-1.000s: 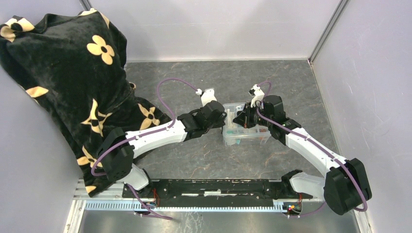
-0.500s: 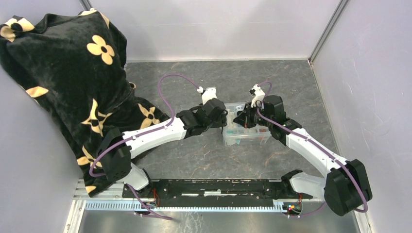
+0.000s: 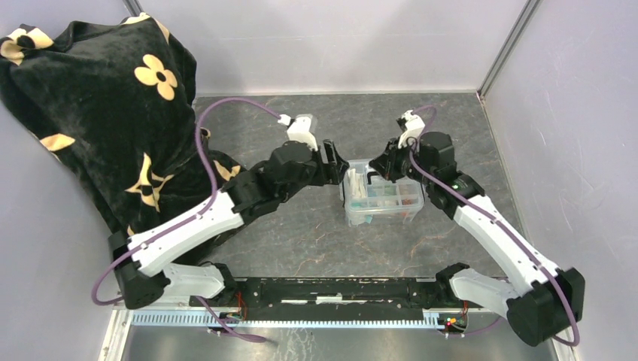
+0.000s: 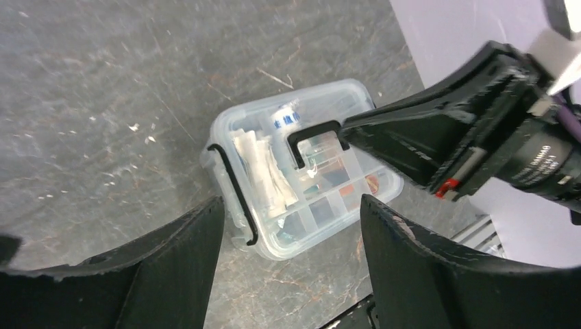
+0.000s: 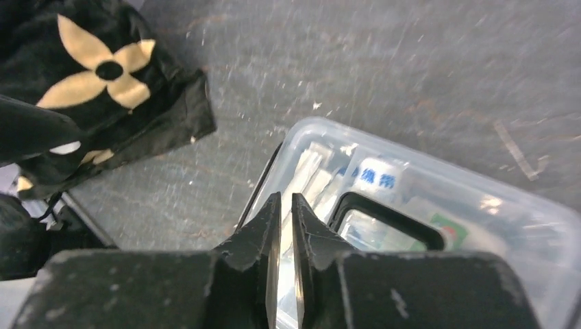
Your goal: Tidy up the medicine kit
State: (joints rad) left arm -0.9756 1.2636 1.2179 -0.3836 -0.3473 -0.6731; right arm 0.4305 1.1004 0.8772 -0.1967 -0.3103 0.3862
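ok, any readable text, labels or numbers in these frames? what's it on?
Blue print on a white packet inside the medicine kit: too blurred to read.
Green label on something else in the kit: too blurred to read.
No other text, number or sign is legible in any view.

The medicine kit (image 3: 380,197) is clear plastic with a black handle (image 4: 315,128) and a black latch (image 4: 236,195). At 10 o'clock, the cloth (image 3: 98,113) is black with cream four-petal flowers. The table (image 3: 301,241) is dark grey and marbled. The left arm (image 3: 188,226) and right arm (image 3: 489,229) are white and black, with purple cables (image 3: 226,103).
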